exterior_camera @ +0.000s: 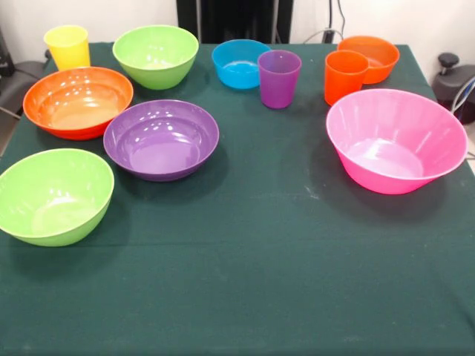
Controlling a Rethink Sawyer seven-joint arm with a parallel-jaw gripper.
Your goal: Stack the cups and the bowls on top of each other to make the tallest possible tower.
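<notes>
Cups (280,78) and bowls (161,139) are all sitting separate and upright on the green counter (260,282), nothing stacked, and I am seeing no claw, so cannot tell its state; I am expecting narrow cups to topple any tower if placed low.

A lab-like test room: behind the green-clothed table (245,289) stand a black pedestal (236,20), plain white wall (126,15), loose cables (326,31) and an office chair (16,85).
</notes>
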